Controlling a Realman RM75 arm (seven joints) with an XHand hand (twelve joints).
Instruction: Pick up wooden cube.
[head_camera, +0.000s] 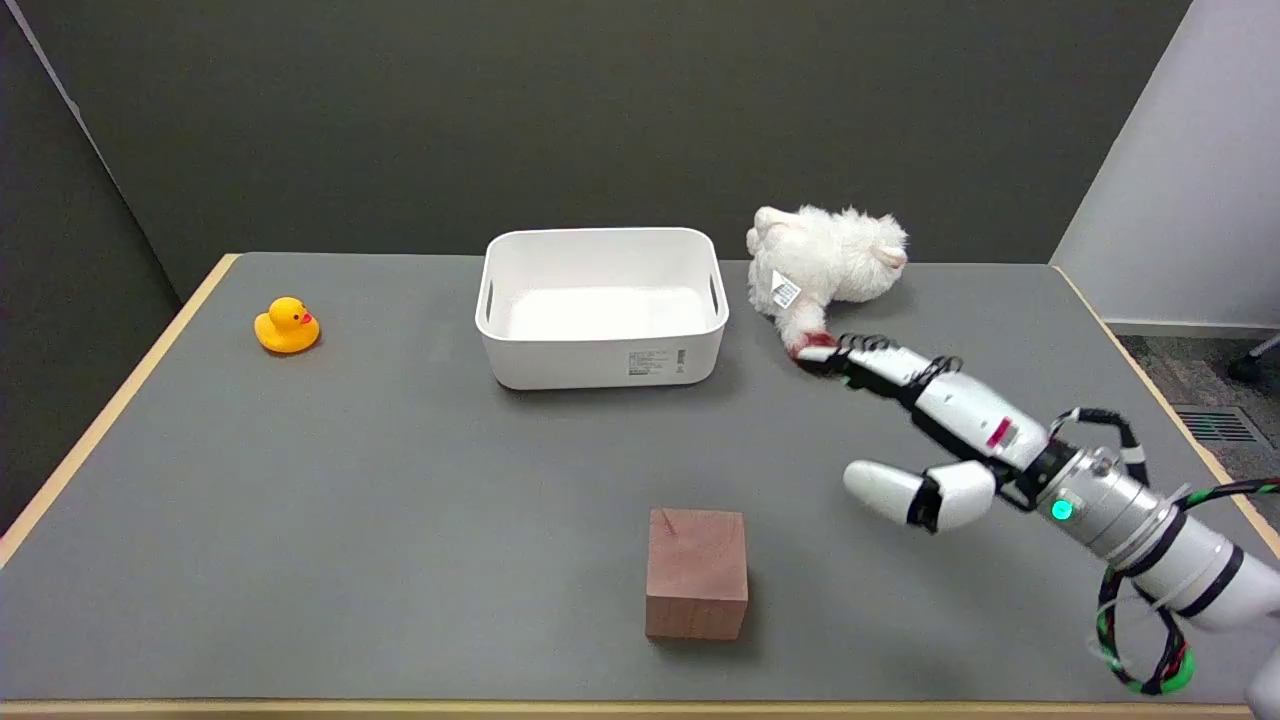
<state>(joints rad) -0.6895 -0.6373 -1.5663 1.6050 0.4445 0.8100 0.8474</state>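
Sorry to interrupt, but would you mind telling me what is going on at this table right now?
The robot's right hand is open above the grey table, holding nothing. The wooden cube it is meant to pick up sits untouched near the front edge, to the hand's left in the picture. Its fingertips are close to a white plush toy. A white bin and a yellow rubber duck sit farther back.

One view was supplied. The head camera stood above the near edge of the table (400, 480), looking down and across it toward the dark rear wall (600, 120). It sat at middle distance, taking in nearly the whole tabletop. The right arm (1150, 530) entered at lower right.
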